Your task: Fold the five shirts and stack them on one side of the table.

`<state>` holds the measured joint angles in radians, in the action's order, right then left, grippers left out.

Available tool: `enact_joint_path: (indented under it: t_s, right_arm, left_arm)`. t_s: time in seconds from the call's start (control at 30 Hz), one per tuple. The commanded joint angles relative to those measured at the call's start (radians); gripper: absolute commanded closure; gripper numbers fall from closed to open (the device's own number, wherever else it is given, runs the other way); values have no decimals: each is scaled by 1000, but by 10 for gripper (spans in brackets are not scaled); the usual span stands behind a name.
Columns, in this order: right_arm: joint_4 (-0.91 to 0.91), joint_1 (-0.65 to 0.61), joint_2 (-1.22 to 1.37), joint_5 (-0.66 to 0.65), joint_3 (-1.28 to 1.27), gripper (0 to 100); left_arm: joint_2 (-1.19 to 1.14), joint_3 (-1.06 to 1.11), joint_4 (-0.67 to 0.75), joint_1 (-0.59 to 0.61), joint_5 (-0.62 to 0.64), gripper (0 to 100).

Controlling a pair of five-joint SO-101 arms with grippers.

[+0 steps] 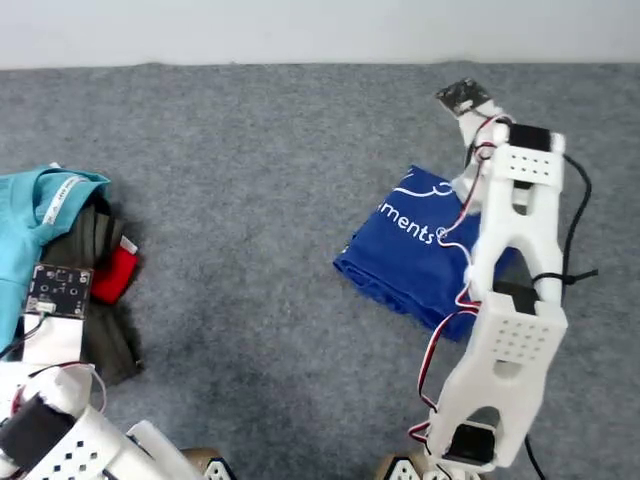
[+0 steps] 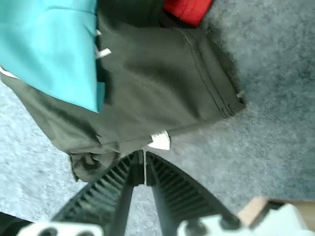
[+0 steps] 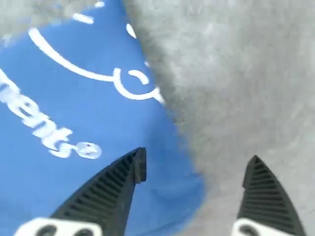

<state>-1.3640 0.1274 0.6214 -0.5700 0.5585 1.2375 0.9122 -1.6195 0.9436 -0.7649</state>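
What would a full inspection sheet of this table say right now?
Surface: grey, felt-like table.
Job's things: folded blue shirt under the right arm; teal shirt, dark shirt and red shirt heaped by the left arm.
Clutter: nothing seen.
Grippers: left gripper, fingers shut at the dark shirt's edge; right gripper, fingers open astride the blue shirt's edge.
Cables: red and white wires along the right arm; black cable beside it.
Surroundings: pale wall behind the table.

White printed-plastic right arm [image 1: 510, 300]: perforated panels, black servo blocks, red, white and black cables, small dark circuit board [image 1: 462, 97] at the wrist. White left arm [image 1: 85, 445]: same build, matching board [image 1: 58, 290]. Each arm ends in black ribbed fingers [image 3: 118, 189] on white screwed bases
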Motion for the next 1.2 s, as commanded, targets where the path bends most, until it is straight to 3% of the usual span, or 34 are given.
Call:
enact_joint_path:
  t_s: [0.0,0.27,0.43,0.53,0.8,1.17]
  right_arm:
    - [-108,-48,-71,299,55,675]
    - [-318,-127,-71,781,55,663]
    - [-282,-133,-65,964,55,524]
    - [-232,-130,-59,1011,49,479]
    - [-148,-128,76,1102,49,542]
    - [-104,-125,295,1169,57,546]
  left_arm:
    - [3,-15,55,-3,0,985]
    - [3,-15,57,-3,0,985]
    - [3,-15,54,-3,0,985]
    - [3,-15,52,-3,0,985]
    - [3,-15,52,0,0,985]
    - [3,-16,52,2,0,985]
